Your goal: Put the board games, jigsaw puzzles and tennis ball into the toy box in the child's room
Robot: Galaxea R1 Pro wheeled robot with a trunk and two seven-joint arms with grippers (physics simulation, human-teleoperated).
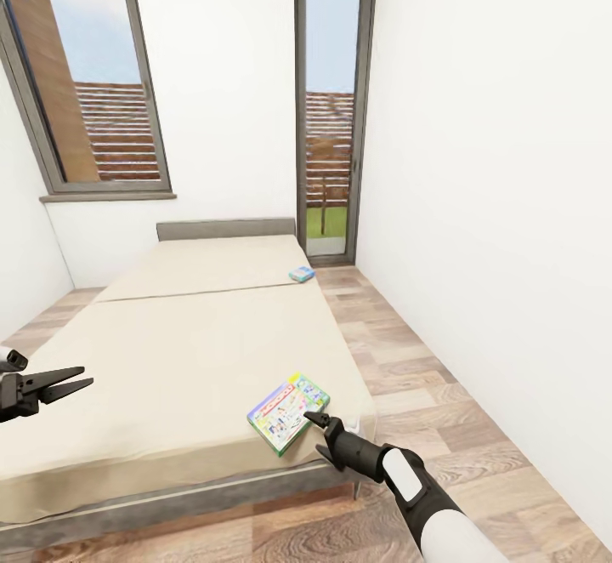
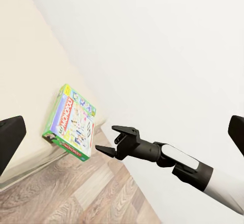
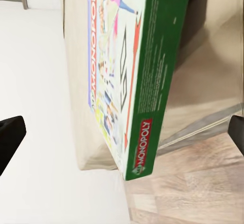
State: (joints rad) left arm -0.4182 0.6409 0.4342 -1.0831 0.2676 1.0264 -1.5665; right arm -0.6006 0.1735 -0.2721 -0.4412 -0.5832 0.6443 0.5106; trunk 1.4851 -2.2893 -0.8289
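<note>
Green-edged board game (image 1: 288, 412) at bed (image 1: 170, 350) corner, just ahead of right pincer (image 1: 318, 419); pincer spread open, empty, not yet touching

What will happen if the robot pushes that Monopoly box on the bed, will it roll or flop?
The Monopoly box looks flat and stiff, so it should probably slide, not roll or bend. It lies near the bed corner, so a push outward might tip it off. The right gripper is open beside it.

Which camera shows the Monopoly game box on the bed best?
The left wrist view: the whole Monopoly box shows, cover and green edge, at the bed's corner. The head view shows it whole but small. The right wrist view shows it close, cut off.
</note>
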